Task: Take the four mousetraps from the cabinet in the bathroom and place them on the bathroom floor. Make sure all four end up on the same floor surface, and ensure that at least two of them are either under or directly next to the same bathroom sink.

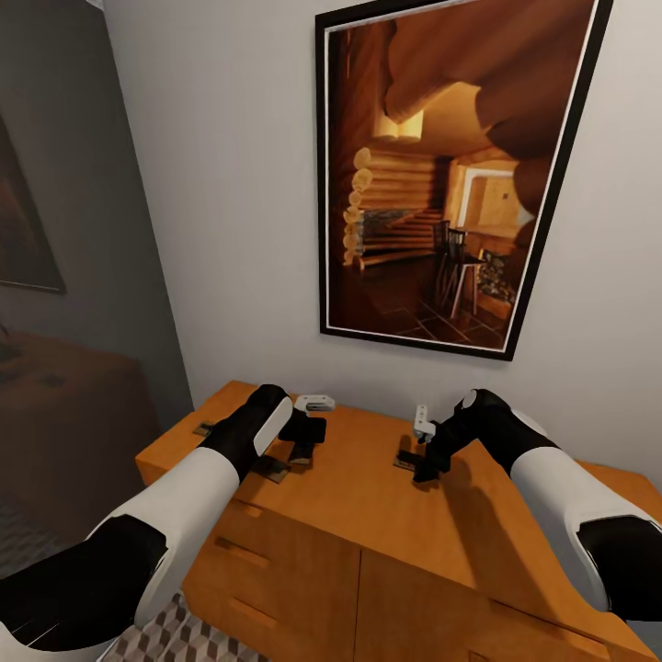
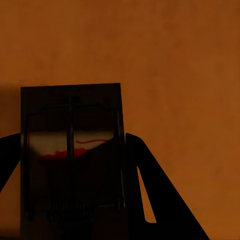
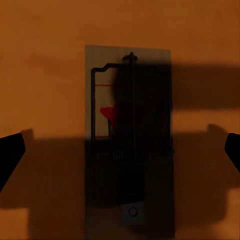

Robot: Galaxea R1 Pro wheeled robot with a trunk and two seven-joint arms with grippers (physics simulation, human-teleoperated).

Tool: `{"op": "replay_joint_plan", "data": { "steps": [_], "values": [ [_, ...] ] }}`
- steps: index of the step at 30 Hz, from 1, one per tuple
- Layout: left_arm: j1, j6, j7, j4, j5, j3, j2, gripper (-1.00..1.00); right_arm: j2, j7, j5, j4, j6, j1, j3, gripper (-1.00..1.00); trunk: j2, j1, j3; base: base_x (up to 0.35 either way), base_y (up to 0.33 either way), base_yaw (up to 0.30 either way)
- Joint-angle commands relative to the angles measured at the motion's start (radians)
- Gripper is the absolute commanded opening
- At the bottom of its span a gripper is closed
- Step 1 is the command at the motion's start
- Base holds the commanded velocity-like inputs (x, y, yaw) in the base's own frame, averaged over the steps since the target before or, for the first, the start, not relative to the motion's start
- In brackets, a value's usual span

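The orange-brown cabinet (image 1: 368, 515) stands against the wall under both arms. My left gripper (image 1: 302, 448) is low over its top and shut on a mousetrap (image 2: 70, 165). Both fingers (image 2: 145, 190) press that trap's long edges. In the head view that same mousetrap (image 1: 274, 470) peeks out beside my left wrist. My right gripper (image 1: 424, 466) hangs open over a second mousetrap (image 3: 129, 140), fingers (image 3: 10, 155) spread wide and clear of its sides. This second mousetrap (image 1: 404, 458) lies flat on the top. A third mousetrap (image 1: 202, 428) rests near the cabinet's far left corner.
A large framed picture (image 1: 441, 175) hangs on the wall just above the cabinet. Cube-patterned floor tiles (image 1: 175, 634) show below the drawer fronts (image 1: 276, 561). A dark brown area (image 1: 64, 432) lies to the left, beyond the cabinet's end.
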Motion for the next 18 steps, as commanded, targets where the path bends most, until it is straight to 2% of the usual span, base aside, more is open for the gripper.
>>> {"op": "replay_joint_plan", "data": {
  "steps": [1,6,12,18],
  "values": [
    [0.000,0.000,0.000,0.000,-0.003,0.000,0.000,-1.00,0.000,0.000,0.000,0.000,0.000,0.000,0.000,1.00,0.000,0.000,0.000,0.000,0.000,0.000],
    [0.000,0.000,-0.001,0.000,-0.003,0.000,0.000,-1.00,0.000,0.000,0.000,0.000,0.001,0.000,0.000,1.00,0.000,0.000,0.000,0.000,0.000,0.000],
    [0.000,0.000,-0.001,0.000,-0.003,0.000,0.000,-1.00,0.000,0.000,0.000,0.000,0.001,0.000,0.000,1.00,-0.042,0.023,-0.019,0.000,0.000,0.000],
    [0.000,0.000,-0.001,0.000,-0.003,0.000,0.000,-1.00,0.000,0.000,0.000,0.000,0.001,0.000,0.000,1.00,-0.042,0.023,-0.019,0.000,0.000,0.000]
  ]
}}
